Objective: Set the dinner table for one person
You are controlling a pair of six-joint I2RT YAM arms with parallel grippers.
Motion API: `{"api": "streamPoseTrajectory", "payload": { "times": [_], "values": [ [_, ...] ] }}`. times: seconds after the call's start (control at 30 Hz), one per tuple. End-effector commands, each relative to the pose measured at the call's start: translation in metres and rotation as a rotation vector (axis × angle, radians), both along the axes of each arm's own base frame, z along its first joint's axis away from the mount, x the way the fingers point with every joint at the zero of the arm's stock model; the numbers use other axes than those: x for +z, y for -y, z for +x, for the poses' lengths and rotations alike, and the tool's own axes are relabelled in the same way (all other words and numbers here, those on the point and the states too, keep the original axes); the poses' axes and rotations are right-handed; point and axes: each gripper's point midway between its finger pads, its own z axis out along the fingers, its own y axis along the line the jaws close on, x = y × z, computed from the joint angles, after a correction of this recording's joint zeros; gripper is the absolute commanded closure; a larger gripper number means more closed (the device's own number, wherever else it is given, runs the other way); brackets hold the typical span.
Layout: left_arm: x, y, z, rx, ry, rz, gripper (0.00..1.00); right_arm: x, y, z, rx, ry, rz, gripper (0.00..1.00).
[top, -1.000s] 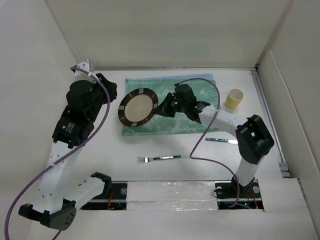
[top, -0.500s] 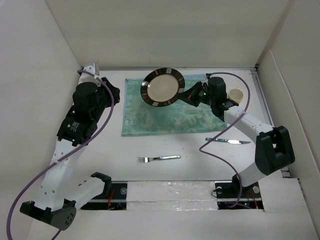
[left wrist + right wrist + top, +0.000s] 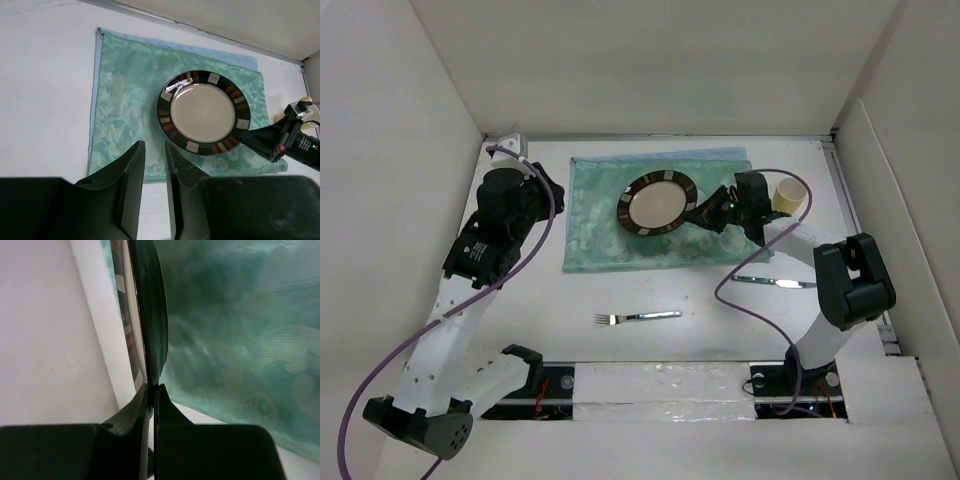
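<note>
Grips the plate [image 3: 660,203] by its right edge with the right tool [image 3: 706,214], over the green mat [image 3: 595,228]. Holds the left tool [image 3: 154,146] slightly apart, empty, near the mat's left edge.

Bright, even overhead light washes the white dinner table [image 3: 650,290], leaving only faint soft shadows. The top view is sharp; the right wrist view is blurred up close, a pale glare streak along the plate [image 3: 150,305] rim
</note>
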Motion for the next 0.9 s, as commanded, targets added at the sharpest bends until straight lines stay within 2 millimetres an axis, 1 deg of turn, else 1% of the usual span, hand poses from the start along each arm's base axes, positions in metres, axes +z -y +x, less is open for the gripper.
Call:
{"api": "streamPoseTrajectory", "payload": {
  "times": [0.0, 0.07, 0.17, 0.23, 0.27, 0.3, 0.33, 0.37, 0.4, 0.43, 0.47, 0.5, 0.53, 0.57, 0.6, 0.63, 0.67, 0.7, 0.73, 0.77, 0.8, 0.83, 0.87],
  "values": [
    [0.0, 0.003, 0.002, -0.011, 0.02, 0.0, 0.8, 0.043, -0.006, 0.016, 0.043, 0.201, 0.101, 1.0],
    [-0.003, 0.003, 0.003, -0.009, 0.013, 0.003, 0.8, 0.03, -0.005, 0.016, 0.042, 0.179, 0.089, 1.0],
    [-0.009, 0.002, 0.003, -0.007, 0.001, 0.01, 0.8, -0.002, -0.003, 0.012, 0.045, 0.112, 0.048, 1.0],
    [-0.013, 0.001, 0.003, -0.001, -0.006, 0.013, 0.8, -0.024, 0.0, 0.006, 0.042, 0.055, 0.021, 1.0],
    [-0.014, 0.001, 0.003, -0.001, -0.007, 0.014, 0.81, -0.03, 0.002, 0.005, 0.038, 0.041, 0.003, 0.96],
    [-0.016, 0.001, 0.003, 0.0, -0.011, 0.013, 0.8, -0.039, 0.005, 0.0, 0.033, 0.012, -0.013, 0.83],
    [-0.016, 0.002, 0.003, -0.001, -0.011, 0.01, 0.8, -0.048, 0.008, -0.005, 0.028, -0.014, -0.028, 0.76],
    [-0.017, 0.002, 0.003, -0.002, -0.013, 0.009, 0.81, -0.052, 0.011, -0.006, 0.02, -0.022, -0.051, 0.7],
    [-0.018, 0.002, 0.003, -0.003, -0.015, 0.009, 0.8, -0.059, 0.015, -0.012, 0.014, -0.051, -0.076, 0.6],
    [-0.019, 0.003, 0.003, -0.004, -0.015, 0.007, 0.8, -0.062, 0.018, -0.014, 0.009, -0.059, -0.095, 0.54],
    [-0.02, 0.003, 0.003, -0.002, -0.015, 0.006, 0.8, -0.058, 0.022, -0.013, -0.002, -0.038, -0.125, 0.5],
    [-0.022, 0.004, 0.003, -0.007, -0.019, 0.004, 0.8, -0.062, 0.027, -0.018, -0.005, -0.075, -0.16, 0.44],
    [-0.023, 0.004, 0.002, -0.01, -0.02, 0.001, 0.8, -0.061, 0.03, -0.019, -0.006, -0.074, -0.189, 0.42],
    [-0.025, 0.004, 0.002, -0.011, -0.024, 0.001, 0.8, -0.049, 0.036, -0.012, -0.019, -0.027, -0.235, 0.4],
    [-0.025, 0.005, 0.002, -0.016, -0.024, -0.001, 0.8, -0.051, 0.042, -0.019, -0.019, -0.068, -0.274, 0.39],
    [-0.025, 0.005, 0.001, -0.018, -0.024, -0.002, 0.8, -0.046, 0.045, -0.019, -0.018, -0.059, -0.298, 0.39],
    [-0.025, 0.006, 0.001, -0.021, -0.023, -0.004, 0.8, -0.034, 0.057, -0.011, -0.045, -0.022, -0.351, 0.38],
    [-0.024, 0.006, 0.0, -0.022, -0.022, -0.005, 0.8, -0.024, 0.064, -0.017, -0.051, -0.024, -0.384, 0.39],
    [-0.023, 0.006, 0.0, -0.026, -0.017, -0.006, 0.8, -0.016, 0.073, -0.015, -0.071, -0.007, -0.406, 0.41],
    [-0.024, 0.006, 0.0, -0.03, -0.015, 0.0, 0.82, -0.005, 0.089, -0.01, -0.105, 0.011, -0.447, 0.59],
    [-0.023, 0.008, -0.001, -0.043, -0.013, 0.0, 0.85, 0.014, 0.101, -0.008, -0.144, 0.049, -0.462, 0.76],
    [-0.024, 0.011, -0.001, -0.058, -0.013, 0.003, 0.94, 0.025, 0.115, -0.005, -0.184, 0.069, -0.487, 0.92],
    [-0.023, 0.013, -0.001, -0.074, -0.01, 0.004, 0.99, 0.033, 0.136, 0.001, -0.256, 0.084, -0.543, 1.0]
  ]
}}
